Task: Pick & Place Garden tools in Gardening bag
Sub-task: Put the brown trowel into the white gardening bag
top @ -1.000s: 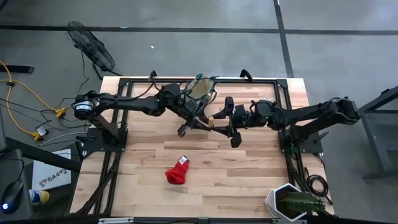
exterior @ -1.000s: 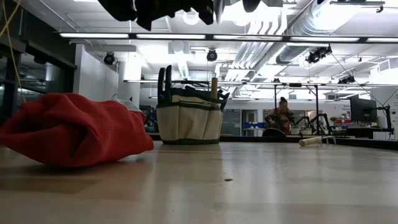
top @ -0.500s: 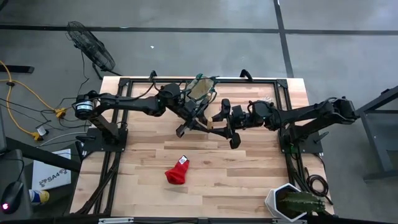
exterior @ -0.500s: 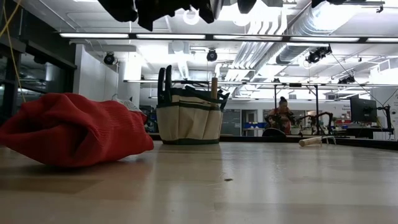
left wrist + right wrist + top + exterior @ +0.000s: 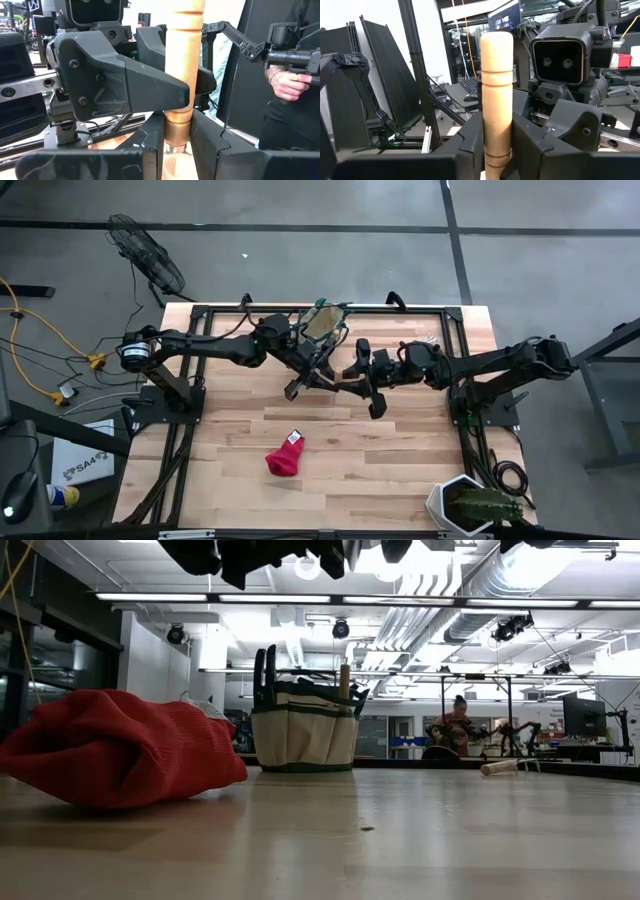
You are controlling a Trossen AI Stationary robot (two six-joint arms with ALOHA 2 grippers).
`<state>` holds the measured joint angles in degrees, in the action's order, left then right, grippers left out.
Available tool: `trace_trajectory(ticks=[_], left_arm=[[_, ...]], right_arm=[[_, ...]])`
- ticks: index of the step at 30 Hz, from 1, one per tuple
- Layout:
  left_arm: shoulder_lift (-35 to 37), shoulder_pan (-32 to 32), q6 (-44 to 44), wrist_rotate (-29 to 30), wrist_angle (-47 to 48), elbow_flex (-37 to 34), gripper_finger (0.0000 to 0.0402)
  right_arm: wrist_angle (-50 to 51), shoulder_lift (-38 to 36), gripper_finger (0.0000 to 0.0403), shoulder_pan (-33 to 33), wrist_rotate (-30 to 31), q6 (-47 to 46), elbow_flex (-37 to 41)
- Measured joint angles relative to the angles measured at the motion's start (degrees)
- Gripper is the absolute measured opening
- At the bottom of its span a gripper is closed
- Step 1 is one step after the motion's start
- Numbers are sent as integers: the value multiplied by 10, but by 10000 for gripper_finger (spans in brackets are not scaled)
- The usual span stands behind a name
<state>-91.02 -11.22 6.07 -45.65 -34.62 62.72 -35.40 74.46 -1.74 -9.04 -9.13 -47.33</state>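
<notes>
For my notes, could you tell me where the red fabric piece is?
In the high view the red fabric piece lies alone on the table's middle, nearer than both grippers and the gardening bag.

One bag (image 5: 322, 322), one red cloth (image 5: 285, 457)

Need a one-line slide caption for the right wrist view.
Both hands meet on one wooden tool handle: left hand grips it while the right hand closes on it.

Both dark six-joint arms reach inward above the middle of the desk, wrists nearly meeting. The left claw (image 5: 177, 145) has its two fingers clamped from both sides. The right claw (image 5: 497, 145), facing it, has its fingers pressed in likewise.
</notes>
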Motion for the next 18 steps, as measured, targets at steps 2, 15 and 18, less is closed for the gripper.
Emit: trace_trajectory(ticks=[2, 15, 18], left_arm=[[0, 0, 0, 0, 0, 0, 59], [1, 0, 36, 29, 3, 0, 127], [1, 0, 47, 32, 7, 0, 153]], right_arm=[[0, 0, 63, 0, 0, -1, 0], [0, 0, 62, 0, 1, -5, 0], [1, 0, 62, 0, 1, -5, 0]])
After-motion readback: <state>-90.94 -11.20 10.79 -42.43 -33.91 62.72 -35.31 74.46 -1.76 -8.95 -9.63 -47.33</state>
